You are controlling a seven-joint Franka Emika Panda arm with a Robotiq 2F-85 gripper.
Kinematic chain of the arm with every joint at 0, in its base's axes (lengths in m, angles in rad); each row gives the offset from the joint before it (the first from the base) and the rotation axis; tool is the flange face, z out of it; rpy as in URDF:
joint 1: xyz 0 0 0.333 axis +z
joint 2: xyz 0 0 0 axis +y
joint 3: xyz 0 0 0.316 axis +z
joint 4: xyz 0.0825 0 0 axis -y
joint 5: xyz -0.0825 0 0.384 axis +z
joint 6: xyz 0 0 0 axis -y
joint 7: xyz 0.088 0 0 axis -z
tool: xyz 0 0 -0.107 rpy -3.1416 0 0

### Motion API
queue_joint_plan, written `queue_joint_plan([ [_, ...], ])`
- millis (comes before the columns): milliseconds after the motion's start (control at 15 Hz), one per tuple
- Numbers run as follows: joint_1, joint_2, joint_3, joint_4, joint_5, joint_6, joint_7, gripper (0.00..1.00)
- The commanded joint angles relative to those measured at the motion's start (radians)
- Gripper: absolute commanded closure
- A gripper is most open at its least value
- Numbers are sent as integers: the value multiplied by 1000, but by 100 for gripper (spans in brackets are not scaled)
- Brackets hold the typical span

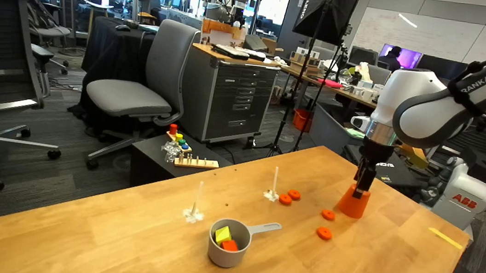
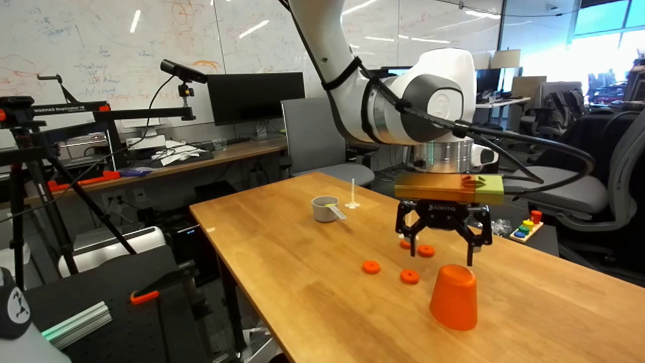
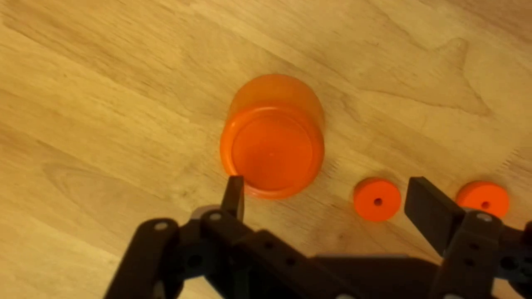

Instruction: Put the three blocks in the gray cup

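Note:
The gray cup (image 1: 224, 258) stands upright on the table with its handle to the side; it also shows in an exterior view (image 2: 323, 210). A yellow-green block (image 1: 222, 234) and an orange-red block (image 1: 229, 245) lie inside it. The third block is hidden or out of view. My gripper (image 2: 441, 258) is open and empty in the air, away from the gray cup, close above the upside-down orange tapered cup (image 2: 453, 297). In the wrist view, the left fingertip of the gripper (image 3: 326, 179) overlaps the edge of the orange cup's base (image 3: 272, 149).
Several flat orange discs with centre holes lie on the table, such as one disc (image 1: 324, 233) and another (image 3: 377, 201) seen between the fingers. Two thin white upright pegs (image 1: 198, 198) (image 1: 275, 182) stand on the table, one near the gray cup. Yellow tape (image 1: 445, 238) lies near an edge.

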Motion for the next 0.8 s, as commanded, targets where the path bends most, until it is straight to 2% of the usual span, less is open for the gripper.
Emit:
queue_joint_plan([
  [0, 1, 7, 3, 14, 32, 2, -38, 0],
  [733, -10, -10, -40, 4, 18, 3, -23, 0],
])
